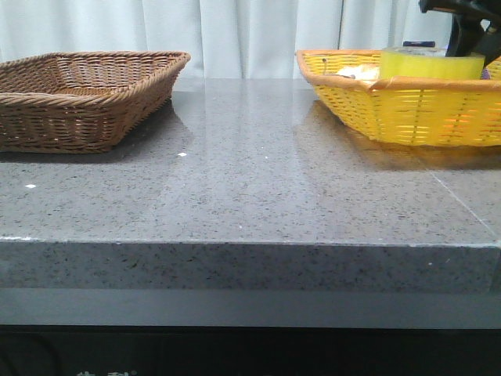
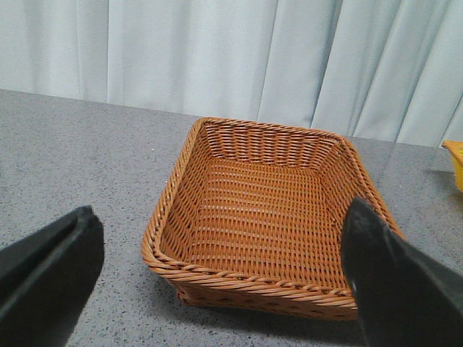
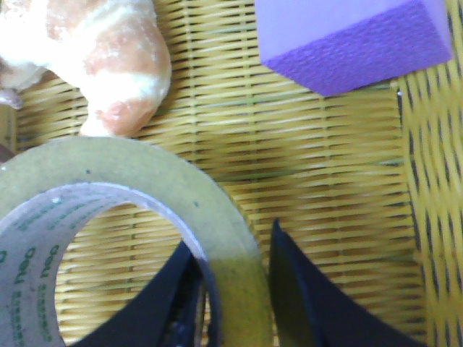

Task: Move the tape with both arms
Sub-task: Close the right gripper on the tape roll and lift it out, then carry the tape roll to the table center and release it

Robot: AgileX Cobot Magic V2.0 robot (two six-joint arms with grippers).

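Gripping the tape (image 3: 145, 181), right end effector (image 3: 235, 289) inside yellow basket (image 3: 325, 181)

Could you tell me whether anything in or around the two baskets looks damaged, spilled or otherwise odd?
Nothing looks damaged or spilled. The only oddity is the mix in the yellow basket: a croissant-like pastry beside the tape and a purple block. The brown basket holds nothing.

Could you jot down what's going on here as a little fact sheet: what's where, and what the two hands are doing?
Tape: in the yellow basket, lying flat
Right hand: fingers astride the tape's wall, one inside the core, one outside
Also in yellow basket: purple block, croissant
Left hand: open, above the table, facing the brown basket
Brown basket: nothing in it
Table: grey speckled stone
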